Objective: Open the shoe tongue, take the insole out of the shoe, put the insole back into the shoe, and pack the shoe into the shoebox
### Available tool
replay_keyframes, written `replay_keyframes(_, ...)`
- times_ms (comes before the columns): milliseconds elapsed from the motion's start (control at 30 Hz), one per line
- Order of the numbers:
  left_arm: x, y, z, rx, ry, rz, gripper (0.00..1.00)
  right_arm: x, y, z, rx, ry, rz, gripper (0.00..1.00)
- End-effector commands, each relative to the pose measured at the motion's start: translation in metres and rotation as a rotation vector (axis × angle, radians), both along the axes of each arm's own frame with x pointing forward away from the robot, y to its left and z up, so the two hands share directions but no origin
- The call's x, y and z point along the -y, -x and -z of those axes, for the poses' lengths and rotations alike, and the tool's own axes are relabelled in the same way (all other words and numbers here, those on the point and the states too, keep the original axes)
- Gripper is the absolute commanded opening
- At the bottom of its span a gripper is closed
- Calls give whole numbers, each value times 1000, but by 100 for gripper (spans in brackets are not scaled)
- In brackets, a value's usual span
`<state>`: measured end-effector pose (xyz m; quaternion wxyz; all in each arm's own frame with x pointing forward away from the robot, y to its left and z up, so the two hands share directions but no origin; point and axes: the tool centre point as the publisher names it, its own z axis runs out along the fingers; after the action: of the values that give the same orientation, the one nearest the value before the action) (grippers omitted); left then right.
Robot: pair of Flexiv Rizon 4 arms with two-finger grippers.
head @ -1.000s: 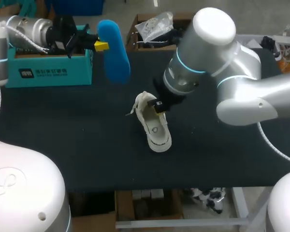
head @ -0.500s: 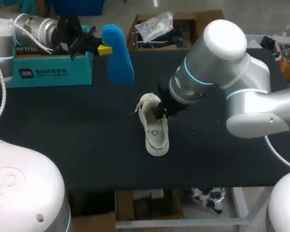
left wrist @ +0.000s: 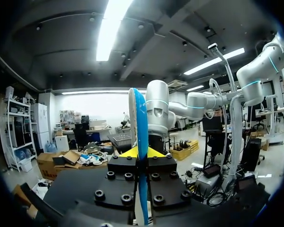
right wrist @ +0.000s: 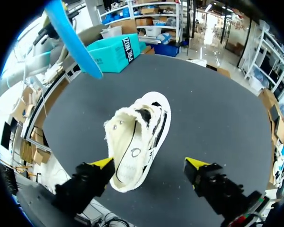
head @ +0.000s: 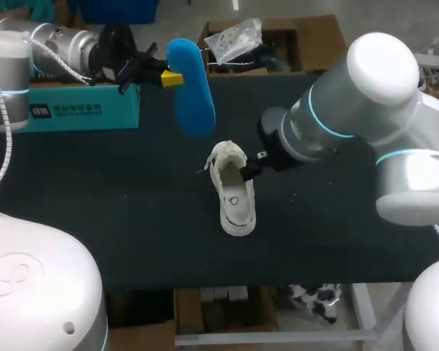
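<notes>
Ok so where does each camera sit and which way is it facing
Head view: above and behind, looking down on the table; left arm and right arm show.
Left wrist view: on the left wrist, looking along the left gripper, shut on the blue insole.
Right wrist view: on the right wrist, looking down past the open right gripper at the shoe.
Shared: the insole, in all three.

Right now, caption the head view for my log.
Left pincer holds the blue insole above the table; right pincer open at the white shoe.
</notes>
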<state>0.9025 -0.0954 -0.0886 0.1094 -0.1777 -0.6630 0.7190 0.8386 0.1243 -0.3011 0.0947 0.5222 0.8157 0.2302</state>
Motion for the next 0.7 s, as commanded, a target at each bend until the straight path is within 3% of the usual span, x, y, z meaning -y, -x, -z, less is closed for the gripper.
replay_keyframes(33, 0, 4, -1, 0, -1, -20, 0, 2, 2, 3, 27, -14, 1, 100)
replay_keyframes(200, 2, 20, 7, -78, 17, -48, 0, 14, -6, 0, -22, -74, -36, 100)
replay_keyframes(533, 5, 60, 21, -191, 7, -153, 0, 49, 8, -8, -108, -172, 24, 100)
replay_keyframes(700, 11, 71, 26, -241, -18, -192, 0, 65, 16, -16, -165, -285, 182, 100)
